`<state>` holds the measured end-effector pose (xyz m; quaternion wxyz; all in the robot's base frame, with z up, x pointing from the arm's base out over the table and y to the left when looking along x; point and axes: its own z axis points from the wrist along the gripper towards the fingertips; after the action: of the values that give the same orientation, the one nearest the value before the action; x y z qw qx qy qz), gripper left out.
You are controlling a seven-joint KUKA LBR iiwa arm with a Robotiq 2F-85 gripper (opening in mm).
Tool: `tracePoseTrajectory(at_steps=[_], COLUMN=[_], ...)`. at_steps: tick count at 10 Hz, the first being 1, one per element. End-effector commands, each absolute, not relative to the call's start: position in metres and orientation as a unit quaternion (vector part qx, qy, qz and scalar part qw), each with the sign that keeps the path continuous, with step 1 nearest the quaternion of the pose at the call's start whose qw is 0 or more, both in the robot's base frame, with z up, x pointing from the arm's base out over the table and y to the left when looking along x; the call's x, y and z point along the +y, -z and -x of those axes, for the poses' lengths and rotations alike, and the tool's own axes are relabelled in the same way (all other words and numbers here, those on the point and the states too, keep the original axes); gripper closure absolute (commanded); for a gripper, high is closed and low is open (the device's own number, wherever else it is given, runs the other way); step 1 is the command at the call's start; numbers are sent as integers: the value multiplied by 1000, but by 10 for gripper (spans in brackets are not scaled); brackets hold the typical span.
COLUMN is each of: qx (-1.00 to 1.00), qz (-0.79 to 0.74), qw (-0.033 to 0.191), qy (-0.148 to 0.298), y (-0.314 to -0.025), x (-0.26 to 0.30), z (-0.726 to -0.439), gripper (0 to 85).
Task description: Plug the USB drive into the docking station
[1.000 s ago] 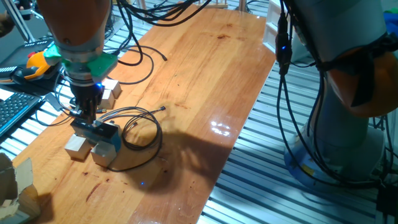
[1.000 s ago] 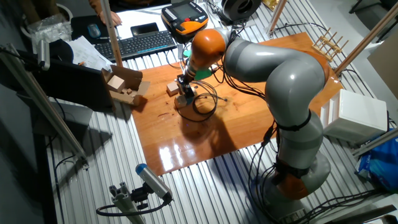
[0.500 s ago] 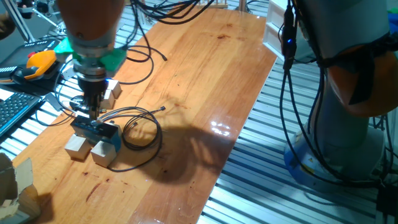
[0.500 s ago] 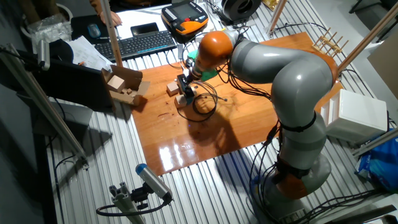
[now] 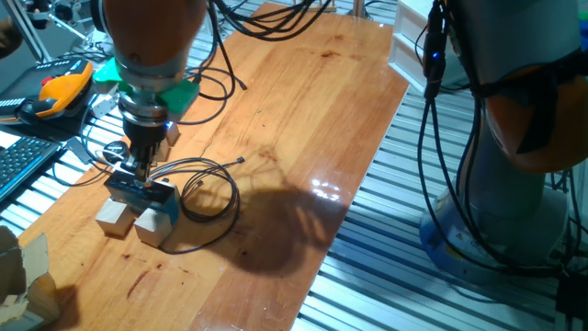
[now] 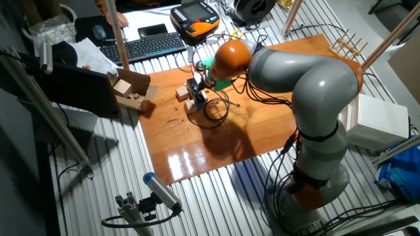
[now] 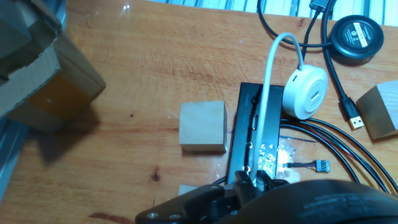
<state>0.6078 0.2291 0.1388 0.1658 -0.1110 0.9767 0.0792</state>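
Note:
The docking station [image 7: 254, 140] is a flat black box on the wooden table, also in one fixed view [image 5: 138, 191] and the other fixed view [image 6: 195, 99]. My gripper [image 7: 251, 180] stands over its near end, fingers close together and pointing down at its top edge. It also shows in one fixed view [image 5: 138, 167] and the other fixed view [image 6: 197, 90]. The end of the white hub's cable is between the fingertips, mostly hidden. A white round hub [image 7: 306, 92] with a white cable is beside the station's far end.
Pale wooden cubes lie beside the station [image 7: 203, 126] [image 5: 112, 218] [image 5: 154, 226], with another at the right [image 7: 382, 111]. A black round puck [image 7: 354, 31] and black cables with a loose USB plug [image 7: 352, 117] lie beyond. A cardboard box [image 7: 43, 68] stands at the left.
The arm's wrist and upper body have shifted a little to the right. The fingertips have stayed at the docking station.

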Motion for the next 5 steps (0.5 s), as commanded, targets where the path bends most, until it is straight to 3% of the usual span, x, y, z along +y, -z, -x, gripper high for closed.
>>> tracePoseTrajectory(at_steps=[1,5], qx=[976,974], qz=[110,114], qw=[169,179], qy=[-79,-76], y=[-139,-133], x=[231,229], z=[-608,-607], gripper=[850,850])
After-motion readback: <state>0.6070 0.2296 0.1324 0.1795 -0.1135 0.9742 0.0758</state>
